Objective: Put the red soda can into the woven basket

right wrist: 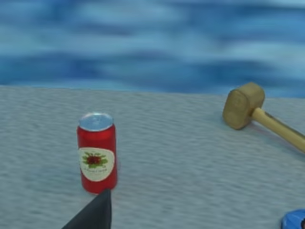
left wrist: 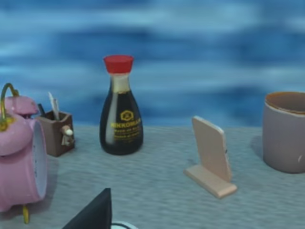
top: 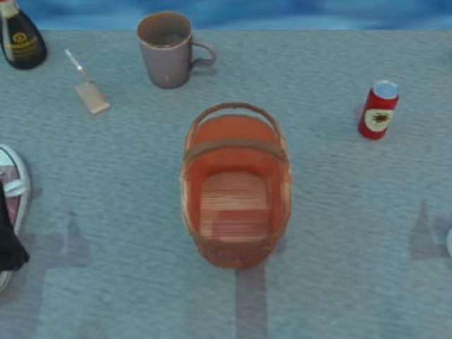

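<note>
The red soda can (top: 378,109) stands upright at the table's right, with a silvery-blue top and a pale round label. In the right wrist view the red soda can (right wrist: 97,152) is a short way ahead of my right gripper (right wrist: 136,224). One dark finger (right wrist: 95,214) shows there, with nothing held beside it. The woven basket (top: 189,185), orange-brown with an arched handle, sits empty at the table's middle. My left arm (top: 8,244) stays at the left edge. My left gripper (left wrist: 190,224) shows one dark finger (left wrist: 95,212) and holds nothing.
At the back stand a grey-brown mug (top: 166,49), a dark soy-sauce bottle (top: 21,39) and a tan phone stand (top: 90,95). A pink alarm clock (top: 13,185) lies at the left edge, beside a brown pen holder (left wrist: 56,133). A wooden mallet (right wrist: 245,106) lies beyond the can.
</note>
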Robot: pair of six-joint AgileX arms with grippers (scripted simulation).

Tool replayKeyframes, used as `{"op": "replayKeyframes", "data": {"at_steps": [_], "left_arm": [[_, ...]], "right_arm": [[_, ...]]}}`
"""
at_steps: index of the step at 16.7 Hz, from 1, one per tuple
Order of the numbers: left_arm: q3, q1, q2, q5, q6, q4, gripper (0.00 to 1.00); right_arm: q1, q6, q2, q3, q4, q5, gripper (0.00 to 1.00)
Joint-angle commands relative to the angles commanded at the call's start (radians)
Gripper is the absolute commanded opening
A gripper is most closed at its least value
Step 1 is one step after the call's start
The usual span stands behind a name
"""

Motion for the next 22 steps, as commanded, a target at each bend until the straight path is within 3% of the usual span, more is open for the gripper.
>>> {"op": "replayKeyframes", "data": {"at_steps": [6,16,22], "left_arm": [[0.000,0.000,0.000,0.000,0.000,0.000,1.00],[0.000,0.000,0.000,0.000,0.000,0.000,1.00],[0.000,0.000,0.000,0.000,0.000,0.000,1.00]], "right_arm": [[0.018,-0.093,0.504,0.466,-0.318,0.001,1.00],[0.080,-0.329,1.556,1.484,-0.936,-0.011,1.00],[0.123,-0.461,2.075,2.015,-1.194,-0.026,1.00]]}}
